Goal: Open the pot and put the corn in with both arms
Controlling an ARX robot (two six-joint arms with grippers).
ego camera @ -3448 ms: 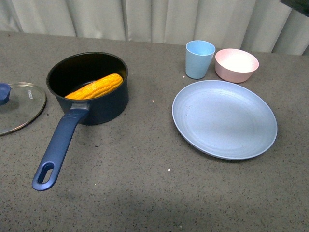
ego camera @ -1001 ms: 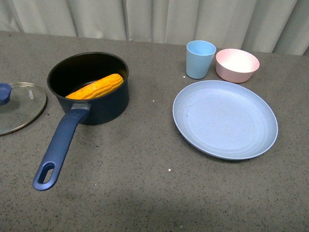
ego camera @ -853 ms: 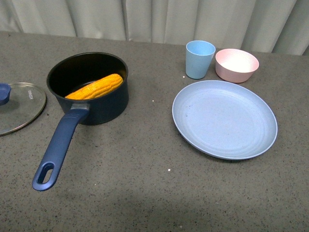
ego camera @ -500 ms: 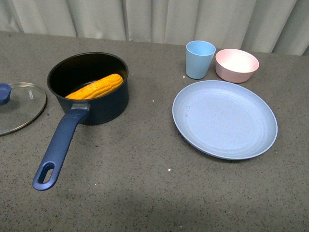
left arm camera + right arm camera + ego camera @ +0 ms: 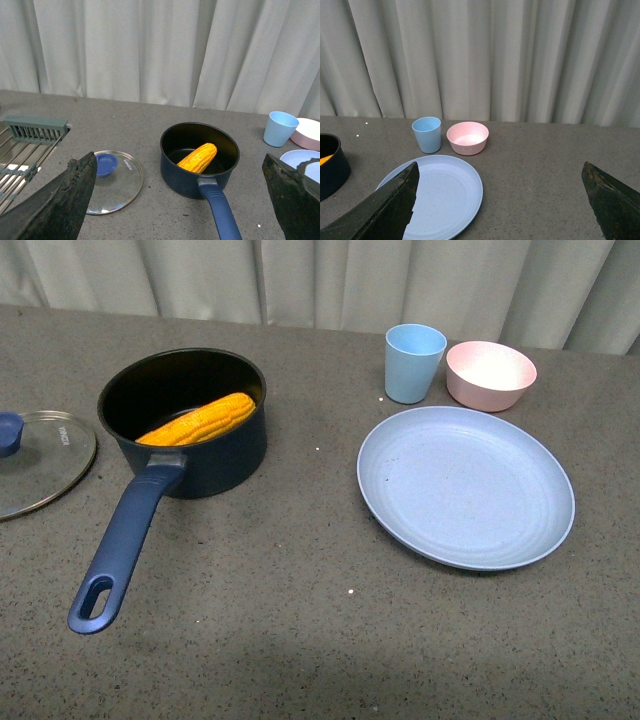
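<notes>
A pale pleated curtain hangs behind my grey speckled worktop. Neither of my arms shows from the front camera. In each wrist view my tool is raised well above the worktop and looks level across it toward the curtain. My left tool has its two dark fingers at opposite edges of the picture, spread wide with nothing between them. My right tool is spread just as wide, also gripping nothing.

The pot stands upright on the left half of the worktop, uncovered. Its long blue handle runs from the near wall toward me and slightly left, with the hole at its near end. The corn lies inside the pot, its long axis slanting from near-left to far-right, the far-right end propped higher against the inner wall. The glass lid lies flat on the worktop just left of the pot, apart from it, knob up.

On the right half sits a blue plate. Beyond it stand a light blue cup and a pink bowl, side by side.
</notes>
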